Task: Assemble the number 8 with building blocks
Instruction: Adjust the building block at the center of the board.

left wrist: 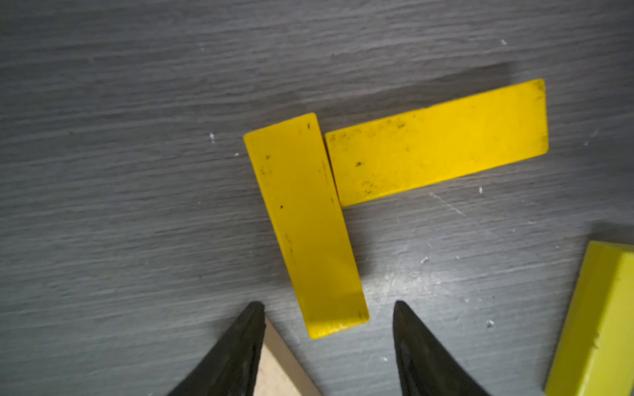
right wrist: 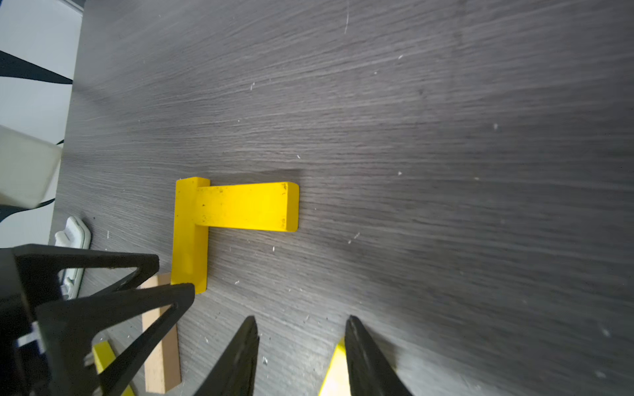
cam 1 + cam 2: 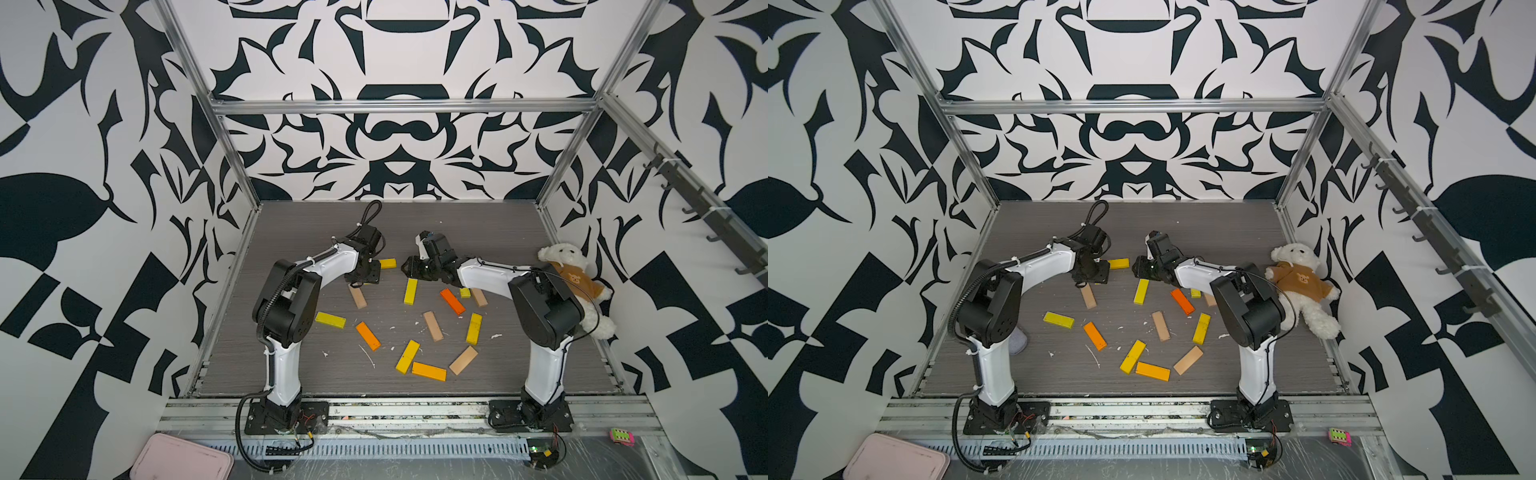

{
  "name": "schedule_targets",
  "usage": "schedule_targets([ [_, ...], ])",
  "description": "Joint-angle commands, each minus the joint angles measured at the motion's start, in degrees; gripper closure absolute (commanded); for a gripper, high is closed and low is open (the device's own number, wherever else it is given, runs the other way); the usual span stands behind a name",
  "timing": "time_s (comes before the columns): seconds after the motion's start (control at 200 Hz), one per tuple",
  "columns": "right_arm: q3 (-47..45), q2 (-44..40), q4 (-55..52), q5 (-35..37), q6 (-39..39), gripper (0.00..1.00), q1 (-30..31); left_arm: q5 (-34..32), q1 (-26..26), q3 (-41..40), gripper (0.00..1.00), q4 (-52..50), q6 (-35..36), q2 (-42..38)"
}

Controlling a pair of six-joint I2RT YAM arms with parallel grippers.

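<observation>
**Left wrist view: two yellow planks butted into an L, both grippers unloaded**

Container: a pale pink flat plastic tray (image 3: 180, 459) sits at the front corner, off the grey wood-grain table (image 3: 415, 224). Its contents cannot be read from above. The planks seen all lie on the table.

Left gripper (image 1: 327, 304): jaws parted, nothing between them. The near yellow flat rectangular wooden plank (image 1: 305, 223) ends just ahead of the fingertips, in line with the gap. The far yellow flat rectangular wooden plank (image 1: 435, 140) butts its short end against the near one's long side. A pale tan wooden plank (image 1: 278, 363) runs beside one fingertip; I cannot tell if they touch.

Right gripper (image 2: 301, 318): jaws parted over bare table, gripping nothing. A lime-yellow wooden plank (image 2: 334, 373) shows at one finger's inner edge, probably lying beneath it; the framing is too tight to be sure.

View differences:
- **Top views:** in both, the left gripper's body covers the near plank, and only the far one (image 3: 387, 263) shows.
- **Right wrist view:** shows the whole L, with the left gripper's tips at its foot.
- **Top views only:** the remaining building blocks (image 3: 432, 326) lie scattered in a rough ring, and a white plush teddy bear in a brown shirt (image 3: 573, 282) lies against the right wall.
</observation>
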Motion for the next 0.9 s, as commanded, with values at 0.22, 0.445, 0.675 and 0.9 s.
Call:
schedule_targets([
  [0.22, 5.97, 3.90, 2.37, -2.25, 2.40, 0.58, -0.17, -0.32, 0.93, 1.54, 0.40, -1.37, 1.03, 2.82],
  [0.445, 8.18, 6.51, 2.68, -1.90, 3.06, 0.61, -0.17, 0.85, 1.51, 1.00, 0.45, -0.54, 2.71, 2.83],
  [0.675, 10.32, 8.75, 2.96, -2.42, 4.10, 0.62, -0.10, 1.44, 1.55, 1.00, 0.52, -0.40, 4.24, 3.00],
  [0.9, 11.19, 9.78, 3.63, -2.69, 4.99, 0.65, 0.30, 1.25, 2.16, 1.09, 0.53, -0.40, 4.55, 3.23],
])
